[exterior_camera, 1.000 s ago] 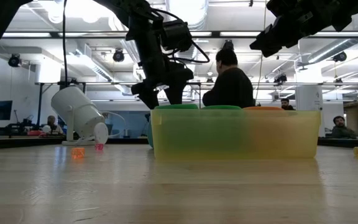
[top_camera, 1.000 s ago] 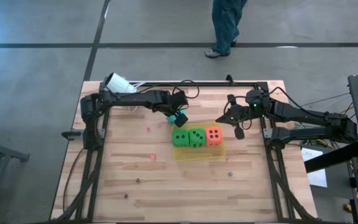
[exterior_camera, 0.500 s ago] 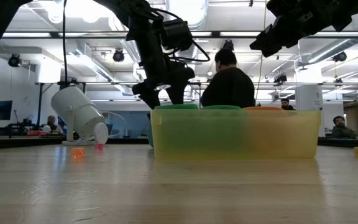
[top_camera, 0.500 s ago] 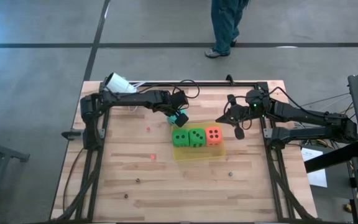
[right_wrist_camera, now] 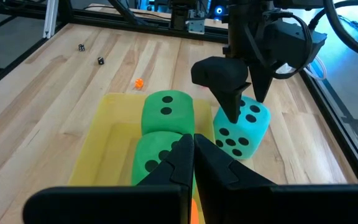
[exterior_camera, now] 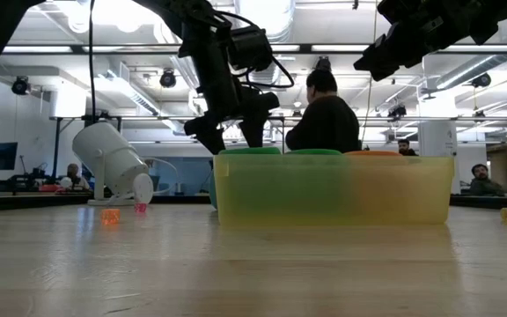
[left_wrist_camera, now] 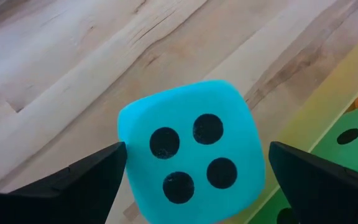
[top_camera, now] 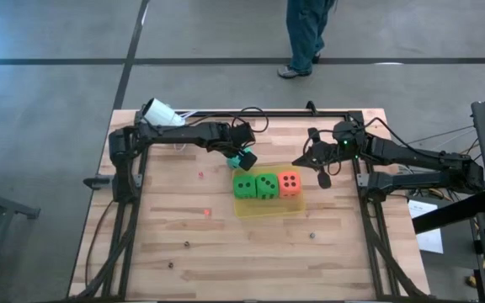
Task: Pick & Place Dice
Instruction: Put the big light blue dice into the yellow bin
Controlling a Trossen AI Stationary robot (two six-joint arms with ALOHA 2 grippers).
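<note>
Centre frame, the left gripper (top_camera: 244, 158) hangs spread wide over the teal die (top_camera: 247, 159), apparently to grasp it for the yellow tray (top_camera: 268, 207) holding 3 dice, while the right gripper (top_camera: 323, 178) waits shut at centre-right.

teal die (left_wrist_camera: 191, 158) with black pips, two green dice (top_camera: 255, 185), orange-red die (top_camera: 290, 182), yellow tray (exterior_camera: 333, 189)

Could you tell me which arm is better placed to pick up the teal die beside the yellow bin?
The left. The left gripper hangs open right over the teal die, a finger on either side. The right gripper is shut, on the yellow bin's far side.
</note>
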